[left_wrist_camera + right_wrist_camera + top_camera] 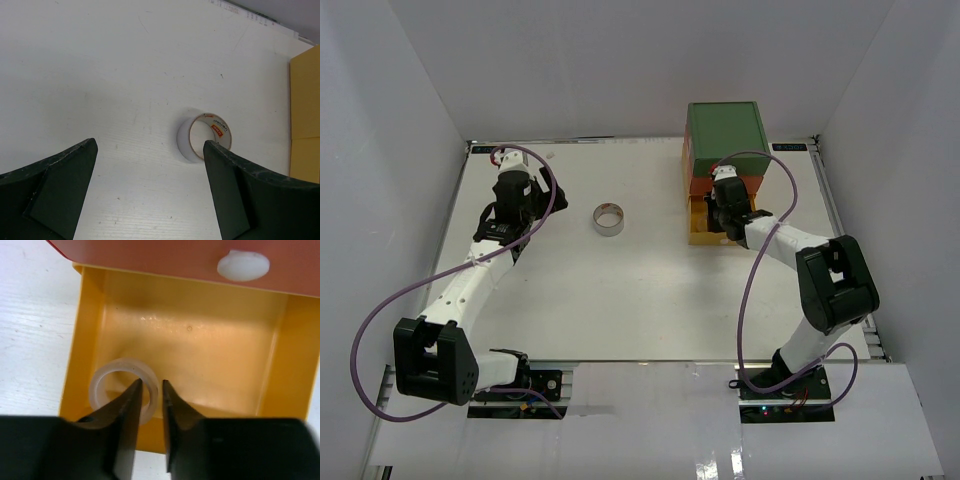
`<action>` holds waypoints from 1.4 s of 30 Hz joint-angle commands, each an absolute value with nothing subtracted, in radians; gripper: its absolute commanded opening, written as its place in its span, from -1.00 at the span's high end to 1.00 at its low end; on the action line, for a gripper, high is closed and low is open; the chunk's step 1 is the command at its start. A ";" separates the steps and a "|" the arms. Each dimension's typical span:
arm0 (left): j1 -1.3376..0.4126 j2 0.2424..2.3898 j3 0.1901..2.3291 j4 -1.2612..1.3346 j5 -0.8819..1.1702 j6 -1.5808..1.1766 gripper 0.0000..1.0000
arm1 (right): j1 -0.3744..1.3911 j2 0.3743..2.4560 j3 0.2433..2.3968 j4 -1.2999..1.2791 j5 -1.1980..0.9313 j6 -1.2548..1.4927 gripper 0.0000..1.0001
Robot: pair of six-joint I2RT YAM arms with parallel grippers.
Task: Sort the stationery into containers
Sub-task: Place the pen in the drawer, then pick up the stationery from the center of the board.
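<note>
Meanwhile right gripper (pixel 151 385) sat in pulled-out yellow drawer (pixel 200 340), jaws narrowly apart astride wall of whitish tape roll (pixel 125 364); pinching or loose, could not tell. Left gripper (pixel 150 145) gaped wide above table (pixel 75 75), grey tape roll (pixel 205 137) just ahead, untouched.

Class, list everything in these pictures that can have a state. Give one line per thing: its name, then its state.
yellow drawer: pulled open
orange drawer: shut
whitish tape roll: inside the yellow drawer, its wall between the right jaws
grey tape roll: lying free, unheld
left gripper: open, empty
right gripper: jaws narrow, astride the whitish tape roll's wall; grip unclear
</note>
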State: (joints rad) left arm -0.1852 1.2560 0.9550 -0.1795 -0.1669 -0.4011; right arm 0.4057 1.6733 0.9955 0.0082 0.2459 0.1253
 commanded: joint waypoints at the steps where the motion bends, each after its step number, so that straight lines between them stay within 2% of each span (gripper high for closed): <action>1: -0.181 1.250 0.974 -0.166 -0.147 -0.400 -0.96 | 0.403 1.655 1.040 0.063 0.216 0.121 0.36; 7: -0.183 1.252 0.974 -0.166 -0.137 -0.402 -0.96 | 0.420 1.592 1.054 0.017 0.195 0.075 0.14; 13: -0.181 1.250 0.976 -0.164 -0.132 -0.403 -0.96 | 0.518 1.507 1.083 0.005 0.229 -0.027 0.07; 18: -0.181 1.250 0.974 -0.167 -0.135 -0.403 -0.96 | 0.627 1.531 1.166 0.046 0.079 -0.119 -0.01; 24: -0.181 1.246 0.973 -0.167 -0.146 -0.402 -0.96 | 0.718 1.756 1.371 -0.060 -0.126 -0.273 -0.18; 28: -0.181 1.243 0.973 -0.167 -0.159 -0.400 -0.96 | 0.745 1.883 1.530 -0.106 -0.230 -0.314 -0.23; 36: -0.181 1.244 0.976 -0.178 -0.193 -0.400 -0.96 | 0.808 2.143 1.793 -0.261 -0.268 -0.386 -0.24; 42: -0.181 1.243 0.976 -0.179 -0.199 -0.402 -0.96 | 0.808 2.218 1.833 -0.268 -0.252 -0.393 -0.24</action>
